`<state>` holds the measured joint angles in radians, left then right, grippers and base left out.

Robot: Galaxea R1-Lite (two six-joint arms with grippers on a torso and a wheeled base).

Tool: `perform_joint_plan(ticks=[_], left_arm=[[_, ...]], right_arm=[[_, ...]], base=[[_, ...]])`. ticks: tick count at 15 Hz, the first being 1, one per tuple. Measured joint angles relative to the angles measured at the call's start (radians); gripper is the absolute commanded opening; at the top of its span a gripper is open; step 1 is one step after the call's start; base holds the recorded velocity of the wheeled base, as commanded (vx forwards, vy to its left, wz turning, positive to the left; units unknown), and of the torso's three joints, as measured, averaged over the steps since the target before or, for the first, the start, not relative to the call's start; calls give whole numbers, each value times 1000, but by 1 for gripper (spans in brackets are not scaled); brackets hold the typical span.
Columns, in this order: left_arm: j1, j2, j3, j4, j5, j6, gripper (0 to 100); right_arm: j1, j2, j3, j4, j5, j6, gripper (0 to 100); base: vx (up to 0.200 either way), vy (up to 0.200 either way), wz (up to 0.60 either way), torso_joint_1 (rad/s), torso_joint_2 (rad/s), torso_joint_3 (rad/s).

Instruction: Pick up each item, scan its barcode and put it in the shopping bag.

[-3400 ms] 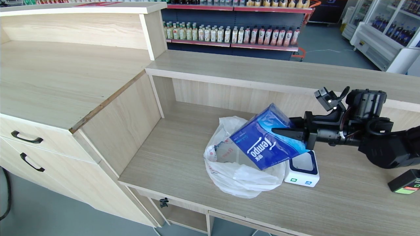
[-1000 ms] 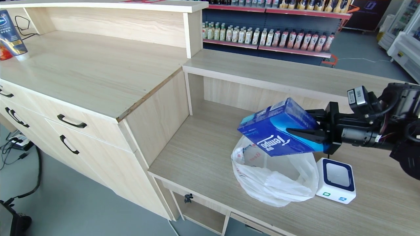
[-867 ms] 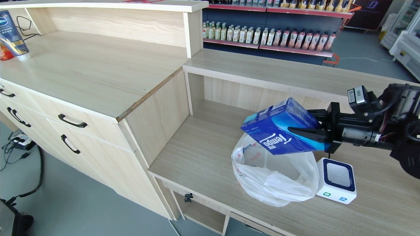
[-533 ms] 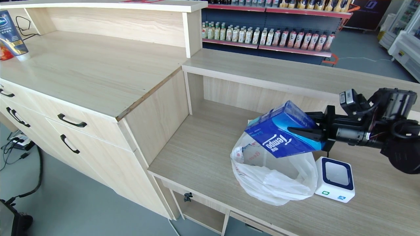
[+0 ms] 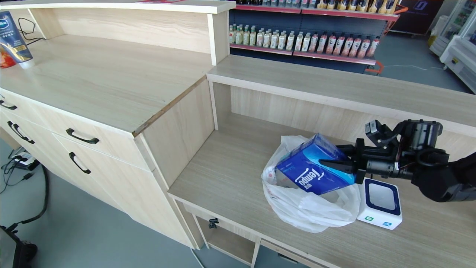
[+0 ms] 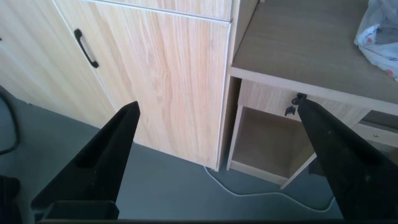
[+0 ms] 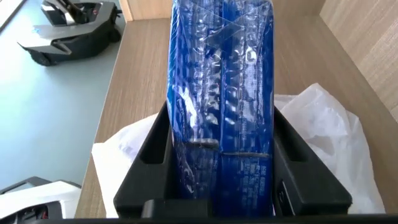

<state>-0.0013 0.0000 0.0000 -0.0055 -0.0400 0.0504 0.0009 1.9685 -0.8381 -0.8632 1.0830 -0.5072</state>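
Right arm. My right claw is closed on the blue tissue pack, one finger on each broad side. In the right wrist view the claw has its black fingers pressed flat against the crinkled blue wrap of the pack.

Task item. The pack is tilted, with its far end lower than the gripped end. That lower end lies within the open mouth of the white shopping bag, whose rear rim rises behind the pack. The bag stands on the lower wooden surface.

Scanner. A white box with a blue-framed top window stands on the same surface. It is just beside the bag, on the side nearer my right arm.

Left arm. My left claw is spread wide and holds nothing. It hangs over the grey floor in front of a wooden cabinet door, and an edge of the bag shows farther off.

Background. A blue squeeze tube stands on the raised counter, well apart from the bag.
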Motion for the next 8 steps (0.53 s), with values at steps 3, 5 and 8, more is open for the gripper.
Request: perform_joint_plan(ticks=[3, 5, 8], left_arm=[[0, 0, 0, 0, 0, 0, 100], [0, 0, 0, 0, 0, 0, 100], [0, 0, 0, 0, 0, 0, 100]], right_arm=[[9, 23, 9, 1, 0, -2, 0], [13, 35, 11, 5, 1, -2, 0], [16, 51, 11, 4, 2, -6, 0]], base=[[0, 0, 0, 0, 0, 0], [0, 0, 0, 0, 0, 0], [0, 0, 0, 0, 0, 0]])
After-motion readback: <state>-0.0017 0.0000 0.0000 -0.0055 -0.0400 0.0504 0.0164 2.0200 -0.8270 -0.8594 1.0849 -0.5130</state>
